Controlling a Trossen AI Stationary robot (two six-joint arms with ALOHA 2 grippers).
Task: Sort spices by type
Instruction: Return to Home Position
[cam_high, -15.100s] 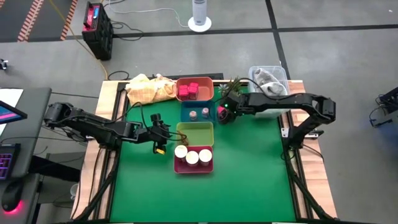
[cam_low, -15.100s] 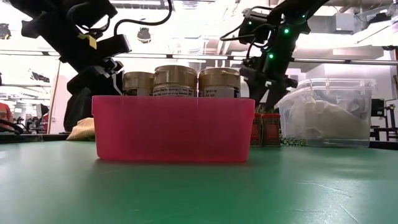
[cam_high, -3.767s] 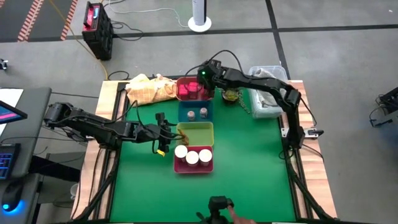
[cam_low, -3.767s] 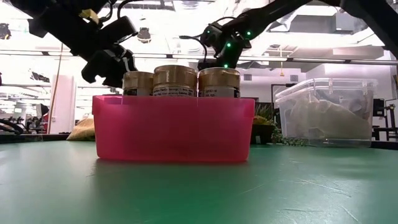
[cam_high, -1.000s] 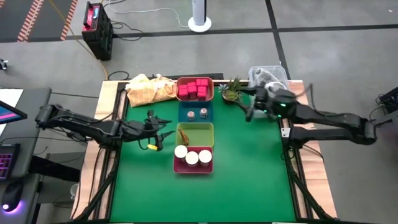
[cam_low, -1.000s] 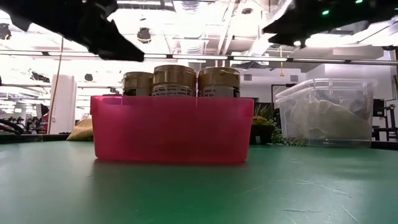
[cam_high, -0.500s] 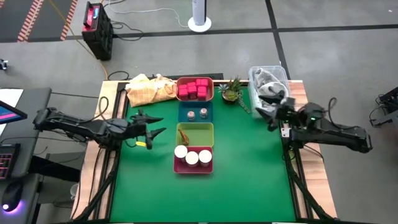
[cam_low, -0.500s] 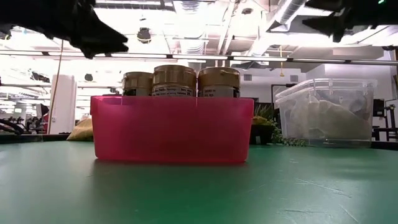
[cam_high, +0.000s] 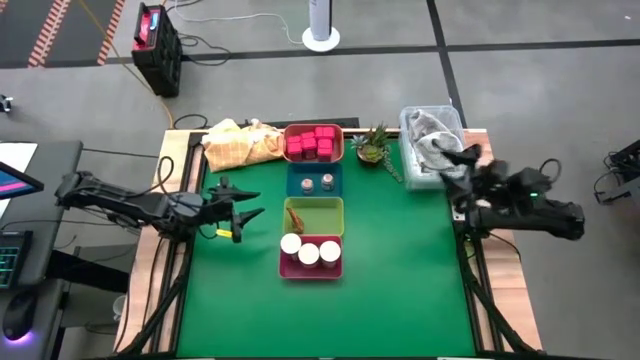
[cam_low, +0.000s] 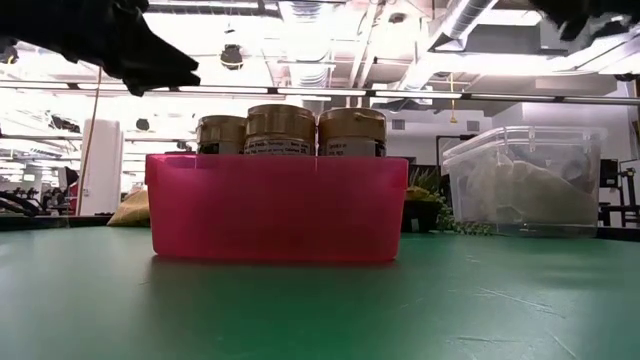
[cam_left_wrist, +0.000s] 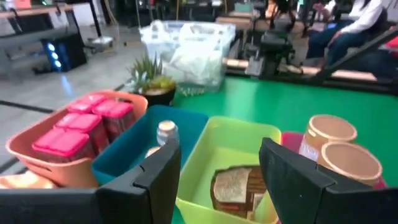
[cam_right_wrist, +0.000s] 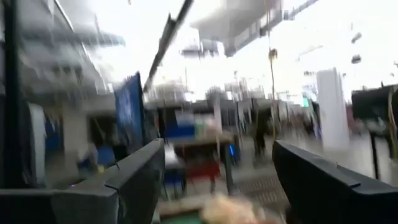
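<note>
The high view shows a column of four trays. The orange tray (cam_high: 313, 143) holds magenta packs (cam_left_wrist: 87, 121). Two grey-topped shakers (cam_high: 320, 182) stand in the teal tray. A thin brown-orange piece (cam_left_wrist: 233, 186) lies in the yellow-green tray (cam_high: 313, 215). Three tan-lidded jars (cam_high: 310, 250) stand in the magenta tray (cam_low: 278, 205). My left gripper (cam_high: 255, 203) hovers open to the left of the yellow-green tray, pointing at it. My right gripper (cam_high: 455, 165) is open at the table's right edge, beside the clear bin, and its wrist view shows mostly the room.
A small green plant (cam_high: 372, 148) stands right of the orange tray. A clear bin (cam_high: 432, 140) sits at the far right corner, and a crumpled yellow cloth (cam_high: 240, 143) at the far left. The green mat's (cam_high: 400, 280) near half and right side are bare.
My right arm has swung away from the plant toward the table's right edge and tipped up, so its camera now faces the room. My left gripper has drawn back a little toward the left edge. The orange tray now holds more magenta packs; the trays have kept still.
</note>
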